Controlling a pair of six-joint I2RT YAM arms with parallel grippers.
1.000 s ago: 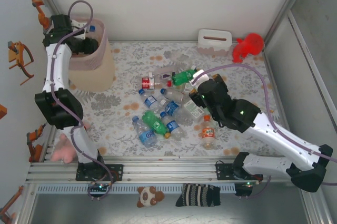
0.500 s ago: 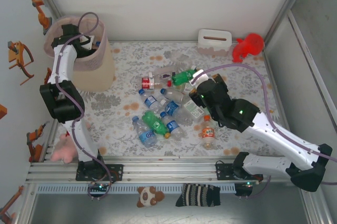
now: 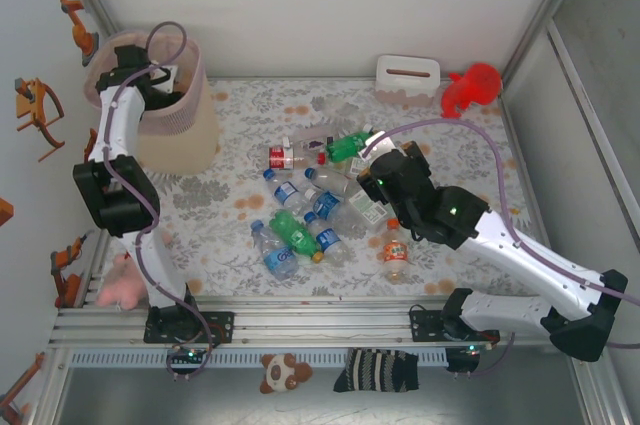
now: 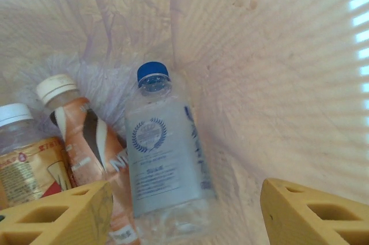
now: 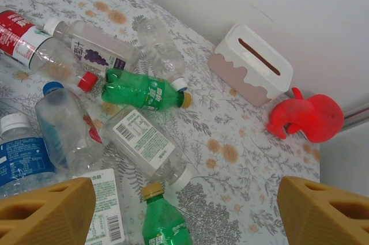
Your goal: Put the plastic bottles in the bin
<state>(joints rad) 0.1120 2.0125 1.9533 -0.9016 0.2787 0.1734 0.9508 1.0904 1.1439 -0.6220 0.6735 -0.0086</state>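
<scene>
The beige bin point(image 3: 182, 125) with its pink liner stands at the far left. My left gripper point(image 3: 160, 85) reaches down into it, open. Between and beyond its fingertips point(image 4: 185, 199) a clear blue-capped bottle point(image 4: 161, 158) lies free on the liner, beside an orange-and-white bottle point(image 4: 81, 135) and a red-labelled one point(image 4: 20, 158). Several plastic bottles point(image 3: 310, 200) lie piled mid-table, and an orange one point(image 3: 396, 253) sits apart. My right gripper point(image 3: 372, 173) hovers open over the pile's right side point(image 5: 187, 199), above a green bottle point(image 5: 164, 225) and a clear white-labelled one point(image 5: 144, 141).
A white tissue box point(image 3: 407, 77) and a red toy point(image 3: 472, 87) sit at the back right. A pink plush point(image 3: 120, 283) lies by the left arm's base. A plush toy point(image 3: 285, 372) and a striped sock point(image 3: 380, 370) lie below the front rail.
My left gripper has gone lower into the bin and opened, letting go of the blue-capped bottle. The right arm has barely shifted.
</scene>
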